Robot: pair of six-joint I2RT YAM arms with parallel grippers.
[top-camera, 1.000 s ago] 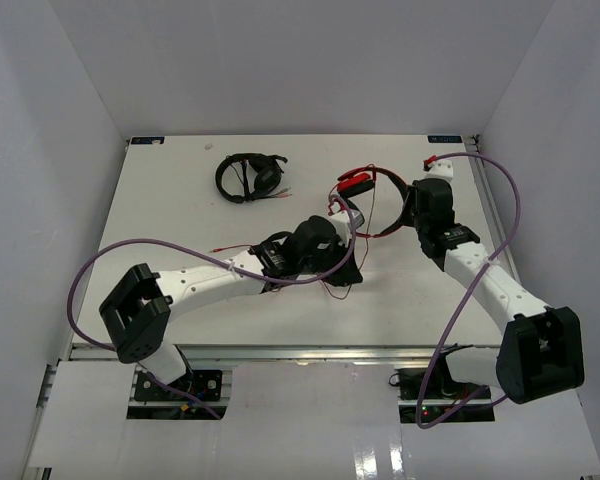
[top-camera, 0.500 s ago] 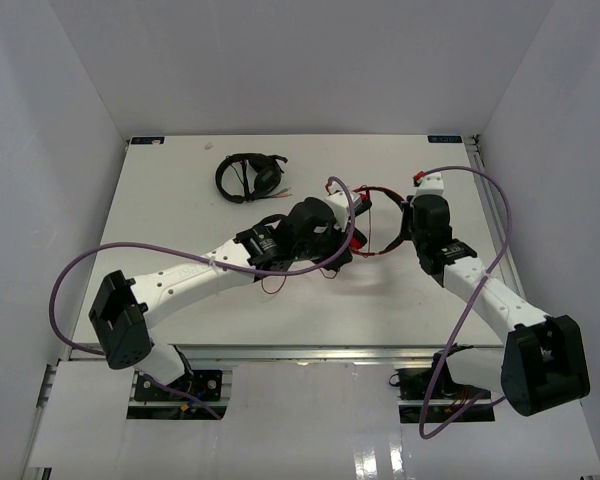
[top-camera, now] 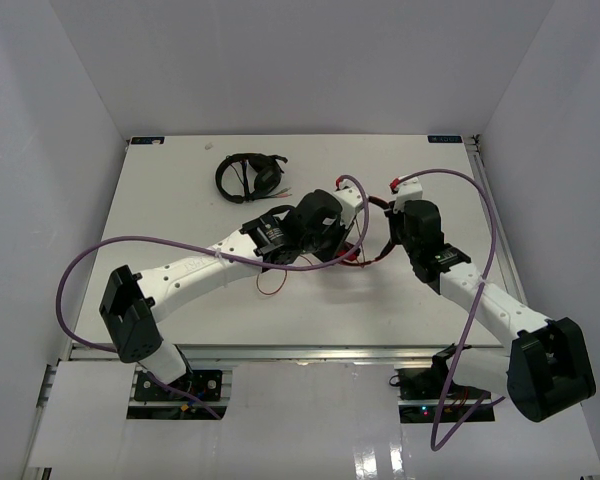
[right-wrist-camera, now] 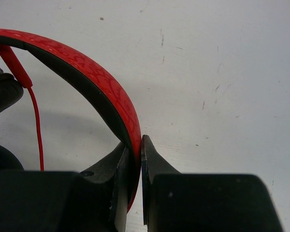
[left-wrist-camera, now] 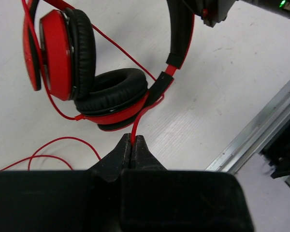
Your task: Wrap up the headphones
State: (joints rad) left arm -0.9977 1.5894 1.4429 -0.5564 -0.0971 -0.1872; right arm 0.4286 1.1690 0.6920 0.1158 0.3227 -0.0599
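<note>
The wrapping looks partly done. The red headphones (left-wrist-camera: 106, 92) sit right of the counter's (top-camera: 180, 220) middle, between the two arms. The right hand (right-wrist-camera: 135, 159) is clamped on the red headband (right-wrist-camera: 87, 72), its fingers pressed to either face of the band. The left hand (left-wrist-camera: 133, 150) is pinched shut on the thin red cable (left-wrist-camera: 137, 123) just below the ear cups, and the strand runs up taut from the fingertips to the lower cup.

In the left wrist view, cable strands cross the outer red cup and pass between the cups and the headband, so at least one turn seems to be laid. How many turns there are cannot be told. A slack loop of cable (left-wrist-camera: 63, 145) lies on the counter to the left of the hand, so there is more to wind. The plug end is not in view, and nothing shows the cable tucked or secured.

Counted:
- Two sets of headphones: the red pair being worked, and one black pair (top-camera: 248, 177) lying well apart toward the far left of the counter, untouched.
- Two black-padded ear cups on the red pair, folded close together.
- One headband and one cable on the red pair.
- Two arms, each with one hand, and both hands are gripping.
</note>
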